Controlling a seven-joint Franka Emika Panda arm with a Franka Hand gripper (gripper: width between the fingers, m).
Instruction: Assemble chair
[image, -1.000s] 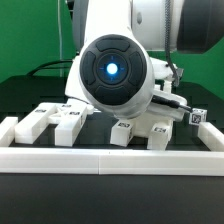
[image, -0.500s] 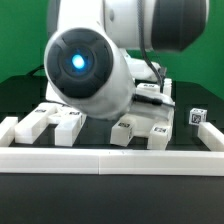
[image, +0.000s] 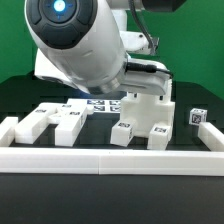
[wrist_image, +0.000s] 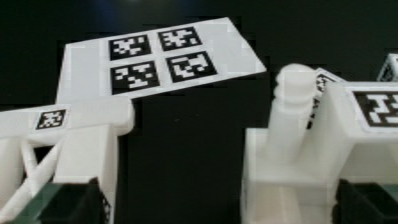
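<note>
Several white chair pieces with marker tags lie on the black table. One with two joined bars lies at the exterior view's left (image: 35, 121) (image: 68, 122). Two blocky legs (image: 122, 131) (image: 158, 127) lie in the middle. The taller piece (image: 146, 101) they belong to stands behind them under the arm. A small tagged cube (image: 196, 117) sits at the right. In the wrist view my gripper (wrist_image: 222, 208) hangs open above the table. One tagged piece (wrist_image: 71, 140) is by one finger, and another tagged piece (wrist_image: 317, 140) reaches between the fingers. Nothing is gripped. In the exterior view the arm's body hides the fingers.
The marker board (wrist_image: 160, 58) lies flat beyond the pieces and also shows in the exterior view (image: 100, 104). A low white border rail (image: 110, 160) runs along the front, with raised ends at both sides. The big arm body (image: 80, 45) fills the upper exterior view.
The arm has swung up and toward the exterior view's left. This uncovers the marker board and the taller piece in the middle. The chair pieces have not moved.
</note>
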